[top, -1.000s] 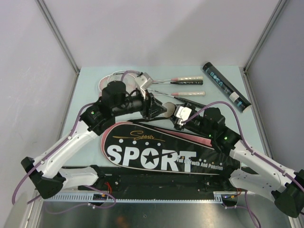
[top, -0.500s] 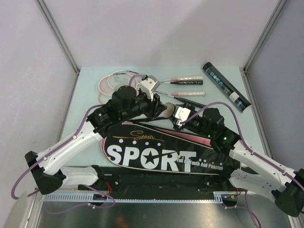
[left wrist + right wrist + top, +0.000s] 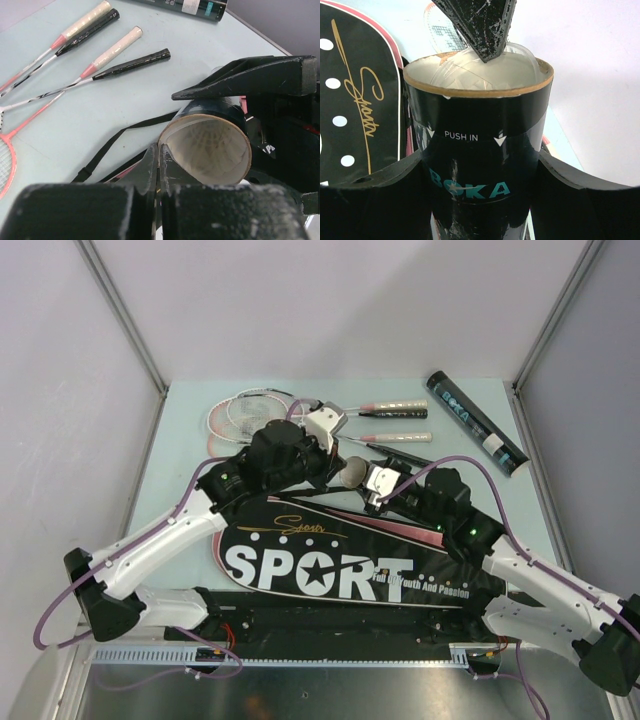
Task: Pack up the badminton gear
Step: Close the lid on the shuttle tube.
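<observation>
Packing looks partly done: the right gripper (image 3: 480, 187) clamps the open tube (image 3: 480, 120) near the table's centre, shuttlecocks (image 3: 470, 70) already inside, and the left gripper (image 3: 159, 159), pinched closed at the tube's clear lid, sits at its rim. The rackets (image 3: 395, 405) at 12 o'clock and a second tube (image 3: 478, 425) at 2 o'clock lie loose (the bag (image 3: 330, 565) waits at 6 o'clock).

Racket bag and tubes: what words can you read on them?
"SPORT": racket bag, big white letters.
"Full Of Youth And Passion": same bag, small.
"Sports": gold script, same bag.
"PUSH IN", "BOKA": open tube.
Far tube: "BOKA".
</observation>
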Controlling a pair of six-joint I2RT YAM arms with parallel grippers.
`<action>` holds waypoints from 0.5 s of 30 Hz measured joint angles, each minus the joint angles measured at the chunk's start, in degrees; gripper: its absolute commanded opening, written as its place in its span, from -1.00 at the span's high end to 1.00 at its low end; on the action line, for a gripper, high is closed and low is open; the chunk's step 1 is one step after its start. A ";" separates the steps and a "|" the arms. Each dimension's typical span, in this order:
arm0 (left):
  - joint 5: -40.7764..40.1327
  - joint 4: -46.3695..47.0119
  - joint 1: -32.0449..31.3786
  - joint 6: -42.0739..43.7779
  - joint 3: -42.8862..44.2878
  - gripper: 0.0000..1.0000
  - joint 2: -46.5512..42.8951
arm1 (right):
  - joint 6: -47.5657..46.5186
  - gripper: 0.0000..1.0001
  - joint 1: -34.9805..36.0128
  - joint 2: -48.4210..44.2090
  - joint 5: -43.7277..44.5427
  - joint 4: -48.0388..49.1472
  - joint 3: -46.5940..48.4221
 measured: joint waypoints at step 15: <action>-8.48 1.90 -1.75 3.13 -5.35 1.00 -13.92 | -2.69 0.85 2.67 6.75 8.50 2.10 2.45</action>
